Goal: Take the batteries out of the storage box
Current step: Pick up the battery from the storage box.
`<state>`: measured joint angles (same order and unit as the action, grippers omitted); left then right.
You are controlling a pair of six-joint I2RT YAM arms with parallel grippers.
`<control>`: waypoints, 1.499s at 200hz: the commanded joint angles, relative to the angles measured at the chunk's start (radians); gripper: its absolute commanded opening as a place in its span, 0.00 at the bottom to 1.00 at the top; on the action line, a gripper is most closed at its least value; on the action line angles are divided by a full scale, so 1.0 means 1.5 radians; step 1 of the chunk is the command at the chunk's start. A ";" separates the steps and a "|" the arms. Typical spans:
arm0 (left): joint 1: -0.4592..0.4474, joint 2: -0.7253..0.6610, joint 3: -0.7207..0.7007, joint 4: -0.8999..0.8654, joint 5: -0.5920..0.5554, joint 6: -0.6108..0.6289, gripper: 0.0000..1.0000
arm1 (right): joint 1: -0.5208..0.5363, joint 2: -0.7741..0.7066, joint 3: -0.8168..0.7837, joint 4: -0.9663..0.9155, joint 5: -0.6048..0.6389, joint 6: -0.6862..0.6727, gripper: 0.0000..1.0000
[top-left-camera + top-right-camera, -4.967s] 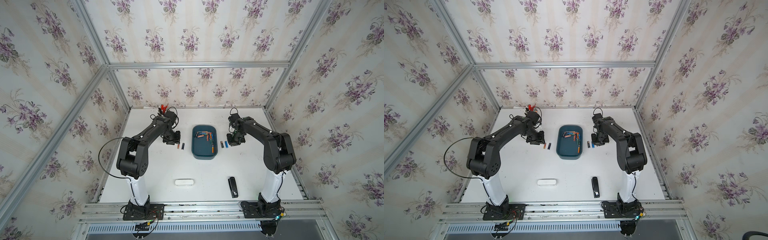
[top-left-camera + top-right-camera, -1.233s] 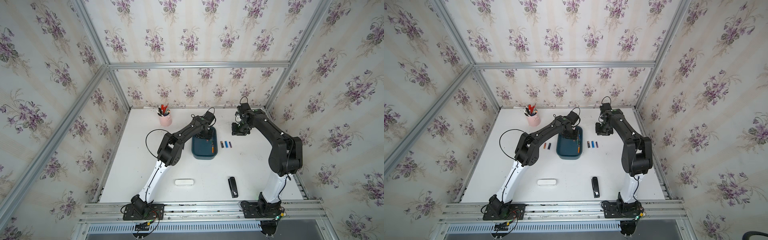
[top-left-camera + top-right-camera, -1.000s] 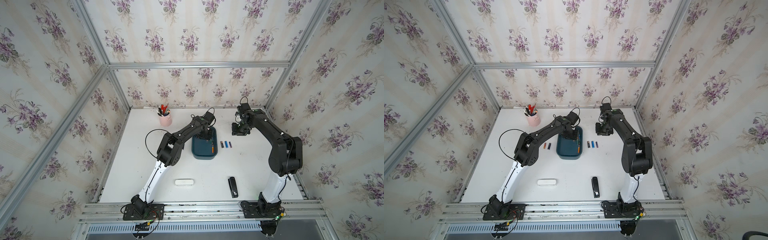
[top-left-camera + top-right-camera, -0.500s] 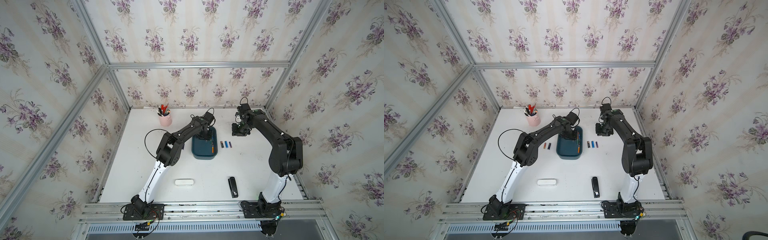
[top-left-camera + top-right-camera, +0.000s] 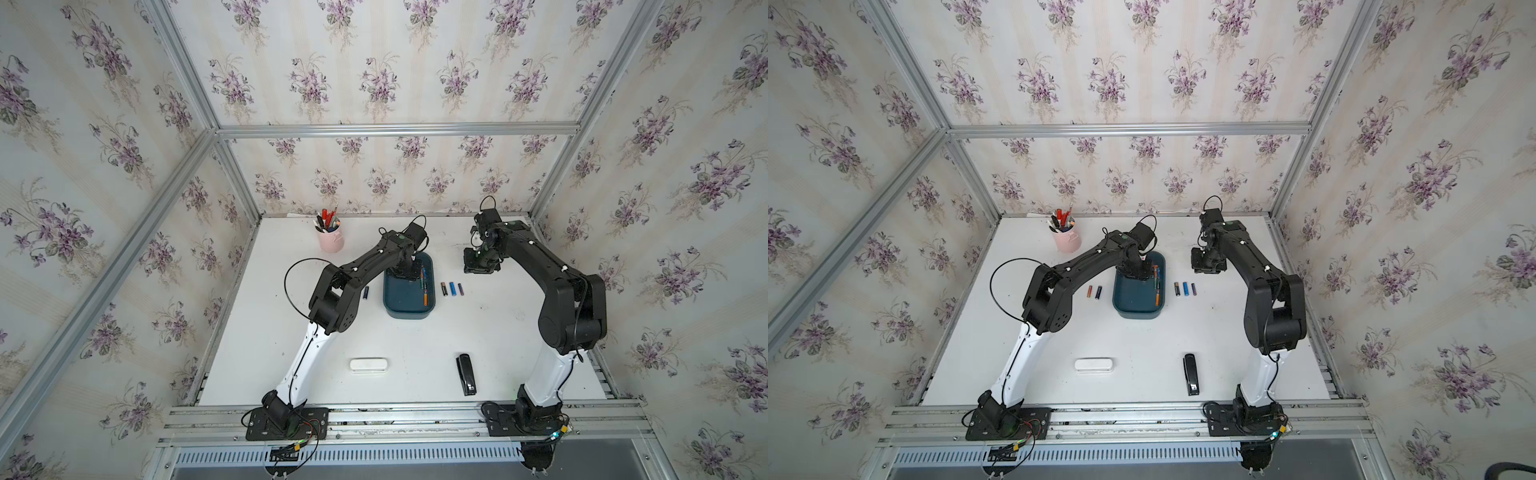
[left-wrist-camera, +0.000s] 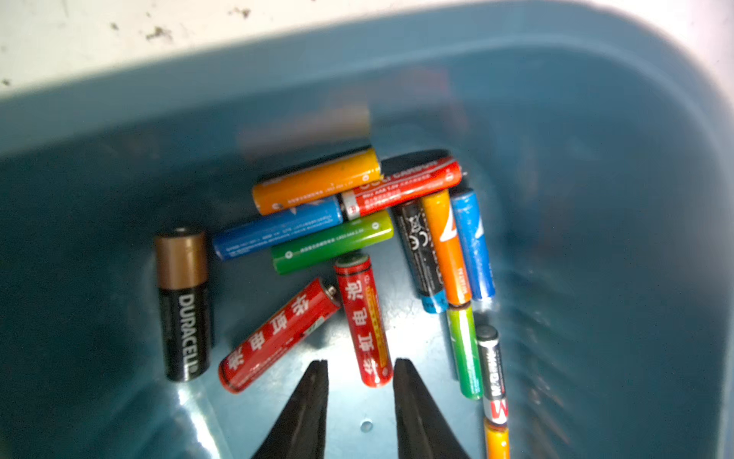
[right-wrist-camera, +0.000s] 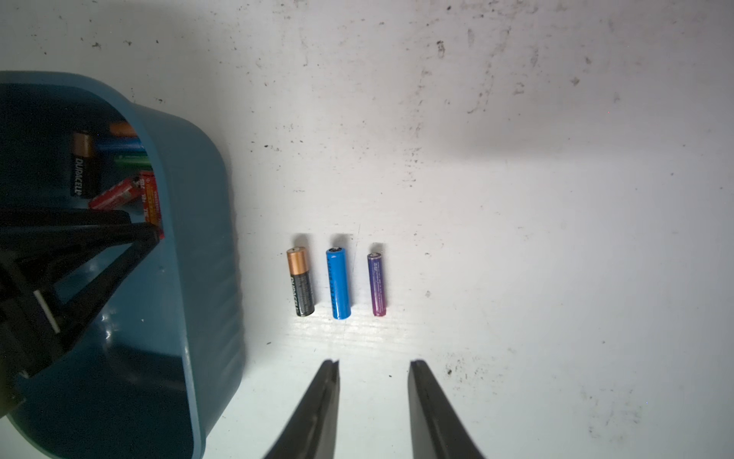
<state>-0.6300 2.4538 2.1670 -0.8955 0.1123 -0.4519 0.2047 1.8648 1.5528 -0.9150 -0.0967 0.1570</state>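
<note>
Since left arm swung over from far side of tabletop (image 7: 516, 238) five seconds back, left pincer (image 6: 360, 365) is now sitting inside storage box (image 6: 595, 119), jaws parted, gripping nothing, straddling end of red battery (image 6: 363, 318). Hardly moving over last second, probably lining up grasp. Right pincer (image 7: 373, 362) is hanging open, empty, above row of three batteries (image 7: 338, 283); third one is newly laid. Pair of batteries (image 5: 1098, 292) is lying on box's other side. Box is sitting mid-tabletop, dozen-odd cells remaining, so task is looking early.

Both top views look down from high at the front over the whole table (image 5: 415, 345), while the 2 wrist cameras, close in, share the storage box (image 7: 206, 238).
</note>
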 commanded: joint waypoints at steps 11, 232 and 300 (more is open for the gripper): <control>0.004 0.016 0.018 -0.016 -0.004 0.009 0.33 | 0.000 -0.006 0.003 0.001 0.002 -0.001 0.35; 0.022 -0.029 0.000 -0.012 0.059 -0.004 0.19 | 0.021 -0.014 -0.006 0.013 -0.001 0.028 0.34; 0.064 -0.199 -0.171 0.036 0.091 -0.009 0.19 | 0.070 0.019 0.039 0.016 0.000 0.057 0.34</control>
<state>-0.5594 2.2322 1.9820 -0.8726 0.2287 -0.4633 0.2890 1.8732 1.5829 -0.8948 -0.0982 0.2134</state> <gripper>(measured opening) 0.191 0.342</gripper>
